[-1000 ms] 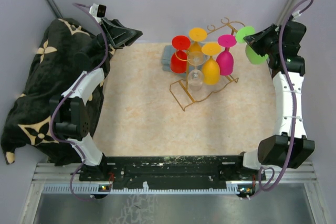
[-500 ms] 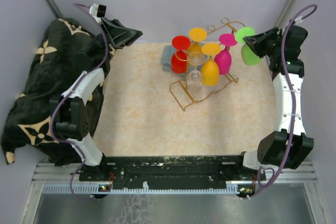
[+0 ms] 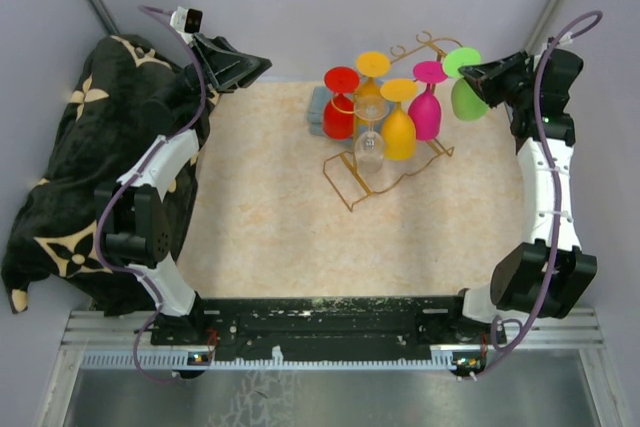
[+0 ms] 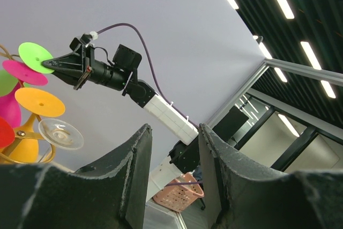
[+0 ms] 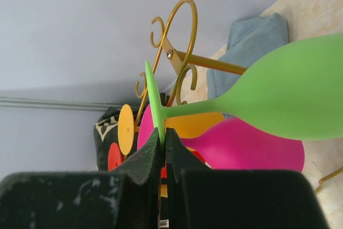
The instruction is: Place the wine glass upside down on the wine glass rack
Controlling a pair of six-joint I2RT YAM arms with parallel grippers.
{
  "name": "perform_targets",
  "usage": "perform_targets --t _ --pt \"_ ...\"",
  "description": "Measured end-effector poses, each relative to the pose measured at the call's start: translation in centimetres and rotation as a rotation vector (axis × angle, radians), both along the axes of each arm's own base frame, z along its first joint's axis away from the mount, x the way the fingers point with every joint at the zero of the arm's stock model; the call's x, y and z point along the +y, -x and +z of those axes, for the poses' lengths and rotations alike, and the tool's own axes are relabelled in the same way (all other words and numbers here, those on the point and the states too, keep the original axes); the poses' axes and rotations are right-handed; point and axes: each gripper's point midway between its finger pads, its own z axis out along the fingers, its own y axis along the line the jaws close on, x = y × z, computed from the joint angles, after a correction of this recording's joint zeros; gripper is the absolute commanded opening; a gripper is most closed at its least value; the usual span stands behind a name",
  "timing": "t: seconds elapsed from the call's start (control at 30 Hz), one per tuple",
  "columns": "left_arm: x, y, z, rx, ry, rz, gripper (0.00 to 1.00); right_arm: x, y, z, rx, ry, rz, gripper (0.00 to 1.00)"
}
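Observation:
The green wine glass (image 3: pixel 467 99) hangs upside down, bowl low, just right of the pink glass (image 3: pixel 427 112). My right gripper (image 3: pixel 478 75) is shut on the edge of its flat foot; in the right wrist view the fingers (image 5: pixel 155 148) pinch the thin green disc, and the bowl (image 5: pixel 289 95) juts right. The gold wire wine glass rack (image 3: pixel 360 187) stands at the mat's back, its curled loop ends (image 5: pixel 182 25) close behind the foot. My left gripper (image 3: pixel 262 64) is open and holds nothing at the back left, far from the rack; its fingers (image 4: pixel 136 170) frame only empty air.
Red (image 3: pixel 340 117), orange (image 3: pixel 400 132) and clear (image 3: pixel 370 142) glasses hang on the rack. A blue-grey cloth (image 3: pixel 318 112) lies behind it. A black patterned blanket (image 3: pixel 70 147) covers the left side. The beige mat (image 3: pixel 270 217) spreads out in front.
My right gripper has hardly moved, only turned the green glass a little, its bowl closer to the pink glass. The left arm has stayed still.

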Motion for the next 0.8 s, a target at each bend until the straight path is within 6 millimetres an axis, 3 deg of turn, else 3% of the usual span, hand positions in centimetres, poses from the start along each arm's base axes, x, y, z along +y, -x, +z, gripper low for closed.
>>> perform_targets --t 0.8 --pt "-0.02 0.01 -0.01 0.0 -0.001 0.0 0.45 0.94 -0.4 -0.29 0.007 -0.075 0.051 0.0"
